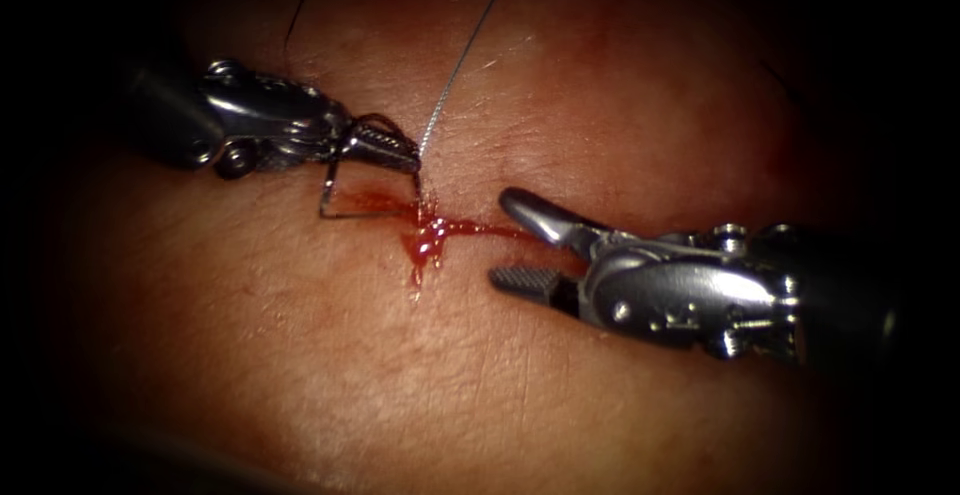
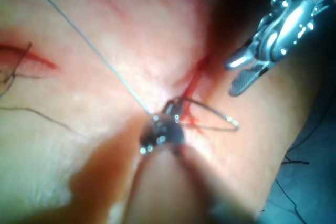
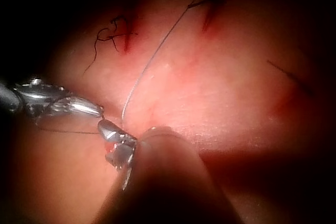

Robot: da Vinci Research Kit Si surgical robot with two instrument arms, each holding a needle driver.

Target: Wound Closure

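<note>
Setting: pale pink tissue (image 1: 300, 355) under the lamp, dark all round the edges, and a short cut (image 1: 470, 227) running across the middle with red fluid (image 1: 428, 240) pooled at its left end.

Needle: there it is, the curved needle (image 1: 340, 205), sitting just left of the fluid. One end goes up into the left tool's jaws, the body bends down and then runs right, low over the tissue, toward the cut. The tip end is lost in the red fluid, so I can't call whether it is in the tissue.

Needle's long axis: roughly along the line of the cut, pointing toward the right tool.

Thread: a fine pale thread (image 1: 465, 50) rises from just beside the left tool's jaw tips, up and to the right, out of the picture.

Left tool (image 1: 385, 145): nearer by far, in fact on the needle, jaws clamped down on it near one end of its curve, just above the left end of the cut.

Right tool (image 1: 515, 240): jaws spread wide with nothing between them, one above the cut line and one below, at the right end. The needle lies to its left, across the pool of fluid, near but apart.

Farther out: older dark stitches (image 3: 113, 35) with loose thread ends sit on the tissue beyond.
</note>
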